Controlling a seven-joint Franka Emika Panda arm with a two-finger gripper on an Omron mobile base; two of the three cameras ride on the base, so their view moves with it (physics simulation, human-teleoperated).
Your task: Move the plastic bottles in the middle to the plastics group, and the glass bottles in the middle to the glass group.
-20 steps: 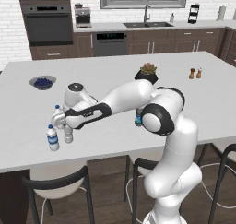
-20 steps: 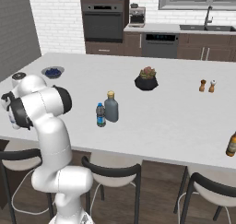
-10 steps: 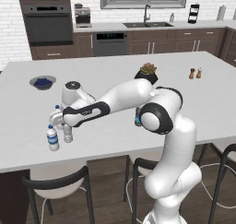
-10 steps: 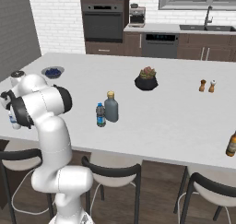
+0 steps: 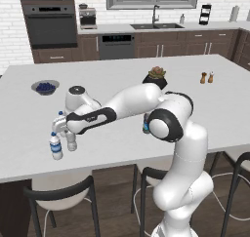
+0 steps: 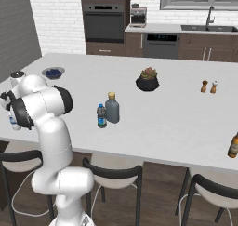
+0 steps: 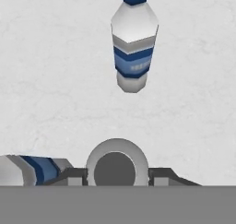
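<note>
Plastics group bottles stand at the far left of the counter (image 5: 19, 153): one blue-capped, blue-labelled water bottle (image 5: 55, 146) near the front edge and a second water bottle (image 5: 60, 118) just behind, partly hidden by the arm. Right beside them, upright on the counter, is the small clear unlabelled bottle (image 5: 72, 143), with the end effector (image 5: 69, 133) directly above it. In the hand view, this bottle's round grey top (image 7: 117, 165) sits between the two fingertips (image 7: 73, 175), which flank it closely on either side; whether they grip it or have just let go cannot be told. The step in hand appears to be setting this first plastic bottle down with its group, and it looks nearly finished. Moving right to the middle of the counter, the dark bottle with the blue-green label (image 6: 101, 116) stands touching or just beside the taller grey glass bottle (image 6: 111, 108), both unmoved. Far right, near the counter's edge, stands a brown bottle (image 6: 234, 146), likely part of the glass group. The next move probably calls for freeing the clear bottle, lifting straight up so neither of the two neighbours is knocked, then swinging right to fetch the dark bottle.
</note>
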